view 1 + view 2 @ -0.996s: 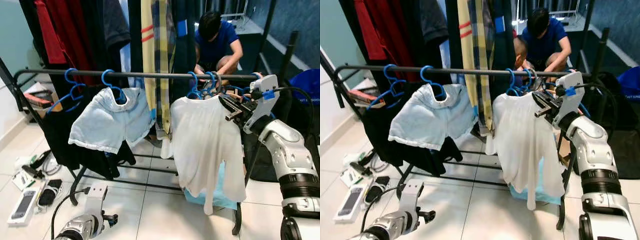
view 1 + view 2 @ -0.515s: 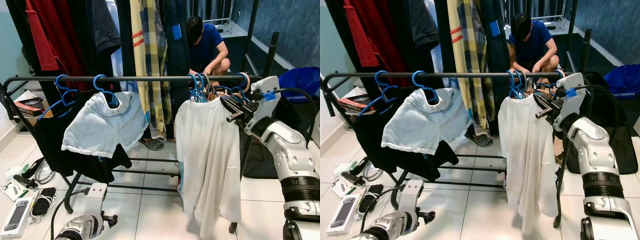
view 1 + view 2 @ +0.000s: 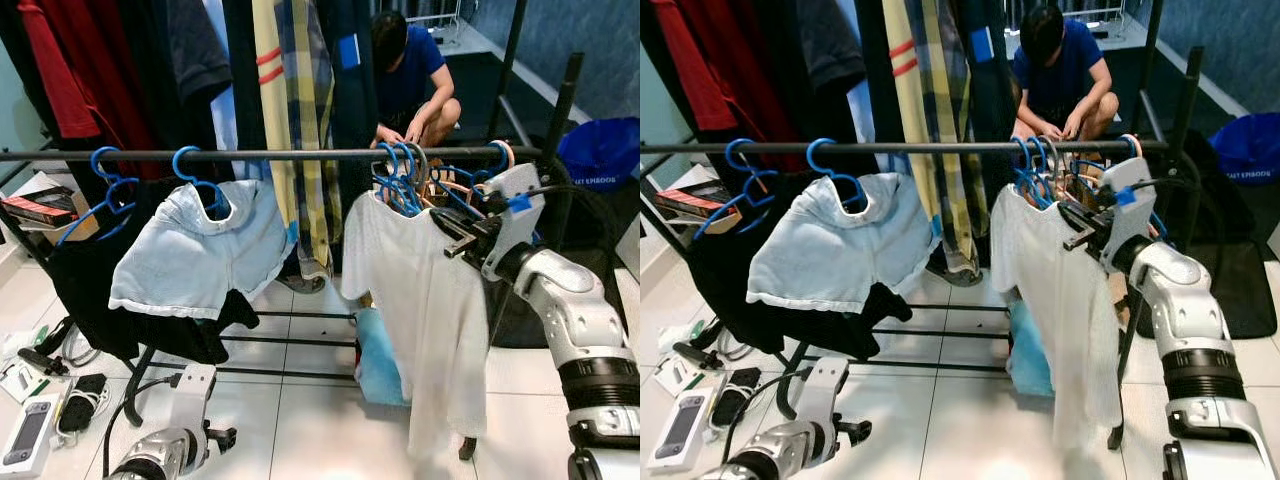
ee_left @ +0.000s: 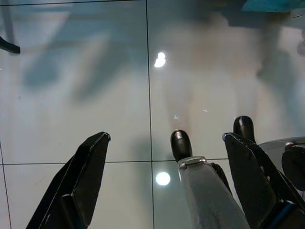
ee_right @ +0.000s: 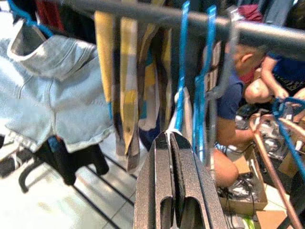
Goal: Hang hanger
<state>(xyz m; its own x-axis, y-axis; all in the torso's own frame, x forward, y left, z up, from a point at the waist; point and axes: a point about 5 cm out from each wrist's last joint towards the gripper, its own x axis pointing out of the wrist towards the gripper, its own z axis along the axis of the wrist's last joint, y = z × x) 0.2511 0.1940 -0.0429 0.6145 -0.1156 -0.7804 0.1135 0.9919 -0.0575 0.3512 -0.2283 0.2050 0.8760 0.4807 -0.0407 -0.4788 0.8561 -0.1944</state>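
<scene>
A white shirt (image 3: 430,310) hangs on a blue hanger (image 3: 398,180) whose hook sits over the black rail (image 3: 300,154), among several other hooks. My right gripper (image 3: 447,225) is raised to the shirt's right shoulder, just below the rail. In the right wrist view its fingers (image 5: 162,162) are pressed shut, with their tips against the hanger and the shirt's collar (image 5: 177,107). I see nothing held between them. My left gripper (image 4: 165,137) hangs low over the tiled floor, open and holding nothing.
Pale blue shorts (image 3: 200,255) and dark clothes hang on blue hangers at the rail's left. Tall garments hang behind. A person (image 3: 405,75) crouches beyond the rail. A blue bin (image 3: 600,150) stands at the right, and gadgets (image 3: 30,440) lie on the floor at the left.
The whole view has shifted as the camera moved. The white shirt has swung, and its hem now trails to the right. My right gripper stays at the shirt's shoulder.
</scene>
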